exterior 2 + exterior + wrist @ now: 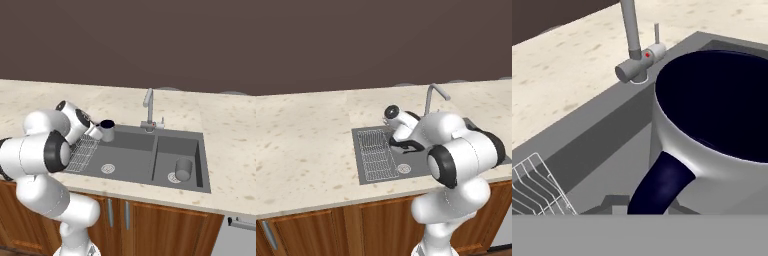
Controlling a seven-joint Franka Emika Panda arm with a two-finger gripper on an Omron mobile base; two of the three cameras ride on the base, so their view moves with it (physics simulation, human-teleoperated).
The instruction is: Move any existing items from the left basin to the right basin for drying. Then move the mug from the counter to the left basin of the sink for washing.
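The gripper [96,132], clamped apparently on the mug's [107,130] handle, holds it above the left basin [127,157].

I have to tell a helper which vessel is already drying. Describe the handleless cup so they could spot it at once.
Find the dark grey two-basin sink set in the beige counter. In its narrower right basin, the one without a wire rack, the cup sits near the drain. It is plain grey with no handle, unlike the light grey, navy-lined mug at the left basin.
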